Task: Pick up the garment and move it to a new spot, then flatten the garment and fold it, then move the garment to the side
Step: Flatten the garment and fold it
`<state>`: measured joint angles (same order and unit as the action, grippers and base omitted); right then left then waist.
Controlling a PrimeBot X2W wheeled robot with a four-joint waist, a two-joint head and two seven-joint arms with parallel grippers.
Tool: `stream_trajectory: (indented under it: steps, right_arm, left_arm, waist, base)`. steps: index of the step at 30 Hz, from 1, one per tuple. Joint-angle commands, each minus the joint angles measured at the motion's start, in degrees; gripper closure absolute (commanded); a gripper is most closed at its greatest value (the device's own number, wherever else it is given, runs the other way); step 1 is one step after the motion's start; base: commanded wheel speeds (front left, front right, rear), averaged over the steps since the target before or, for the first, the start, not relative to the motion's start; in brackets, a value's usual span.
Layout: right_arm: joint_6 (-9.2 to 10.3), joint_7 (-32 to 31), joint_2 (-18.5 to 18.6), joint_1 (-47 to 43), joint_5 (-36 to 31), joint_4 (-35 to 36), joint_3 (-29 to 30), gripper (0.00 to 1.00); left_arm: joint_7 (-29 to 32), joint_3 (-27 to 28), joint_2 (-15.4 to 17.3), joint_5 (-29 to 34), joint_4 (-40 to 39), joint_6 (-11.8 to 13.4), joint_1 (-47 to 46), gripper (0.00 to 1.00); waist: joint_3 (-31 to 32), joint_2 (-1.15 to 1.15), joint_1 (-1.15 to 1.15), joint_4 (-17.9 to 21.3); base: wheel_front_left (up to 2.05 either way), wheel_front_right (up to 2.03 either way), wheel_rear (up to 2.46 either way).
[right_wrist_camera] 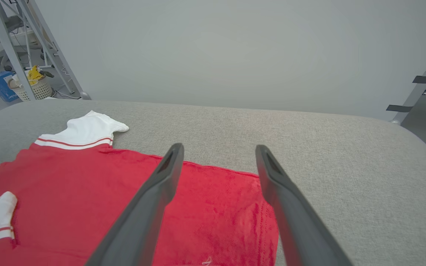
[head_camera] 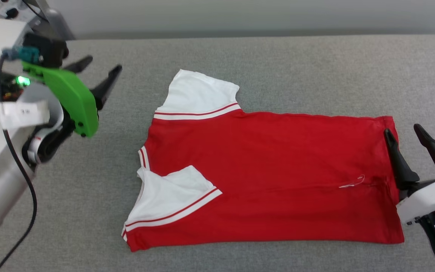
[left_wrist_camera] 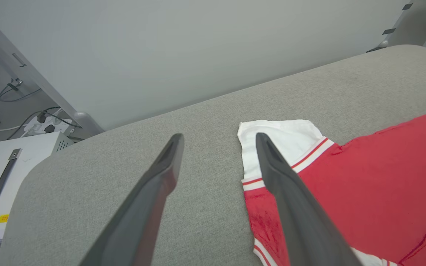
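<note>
**Partway: flattened, one side turned in, folding unfinished**

Seen from my head, the red short-sleeved T-shirt of soft fabric (head_camera: 278,158) lies flat on the grey cloth-covered table (head_camera: 278,56), with its collar end toward my left and its hem toward my right. Its far white sleeve (head_camera: 198,94) sticks out beyond the body. Its near white sleeve (head_camera: 172,192) lies turned in on top of the red cloth, which I read as a first fold along the near side.

My left jaws stand wide apart and hold nothing. Their dark fingers (head_camera: 108,80) are over bare table, near the collar end but apart from it. My right jaws are likewise spread wide and empty. One right finger (head_camera: 398,158) shows across the hem edge; whether it touches the cloth I cannot tell.

By my judgement, the move to a new spot and the flattening are done, and folding is begun. Left to do: turn in the far sleeve and side, fold the length, then shift the folded T-shirt aside.
</note>
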<state>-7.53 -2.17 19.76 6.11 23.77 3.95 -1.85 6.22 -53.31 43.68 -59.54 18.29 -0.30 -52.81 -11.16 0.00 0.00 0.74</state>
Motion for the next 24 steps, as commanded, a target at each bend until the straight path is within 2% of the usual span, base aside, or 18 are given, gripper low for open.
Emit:
stream_trajectory:
  steps: [1, 5, 11, 20, 24]
  right_arm:
    - [0.04, 0.55, -0.74, 1.30, -0.96, 1.22, -0.16, 0.00]
    - [0.04, 0.83, -2.14, 2.64, -2.61, 3.49, -1.25, 0.00]
    - [0.04, 1.24, -3.25, 5.49, -4.04, 5.15, -3.33, 0.00]
    - [0.04, 2.36, -3.73, 10.11, -4.85, 5.23, -6.47, 0.00]
    - [0.04, 3.05, -3.66, 11.52, -4.98, 4.89, -7.01, 0.00]
  left_arm:
    - [0.89, 0.60, -1.16, -0.06, 1.73, -0.86, -3.41, 0.00]
    - [5.50, 0.73, -4.29, -0.53, 6.93, -3.29, -11.06, 0.00]
    - [17.21, -1.17, -8.82, -1.98, 14.68, -5.77, -21.97, 0.00]
    - [33.16, -6.60, -12.18, -1.67, 23.41, -6.95, -31.78, 0.00]
    - [36.39, -8.80, -12.39, -2.07, 24.30, -7.13, -32.78, 0.00]
  waist:
    - [-5.26, 0.00, 0.00, 2.54]
    - [-9.43, 0.00, 0.00, 4.07]
    - [-15.07, 0.00, 0.00, 6.28]
    - [-21.78, 0.00, 0.00, 9.81]
    - [-23.51, 0.00, 0.00, 10.74]
  base:
    - [0.00, 0.00, 0.00]
    - [0.00, 0.00, 0.00]
    - [0.00, 0.00, 0.00]
    - [0.00, 0.00, 0.00]
    - [0.00, 0.00, 0.00]
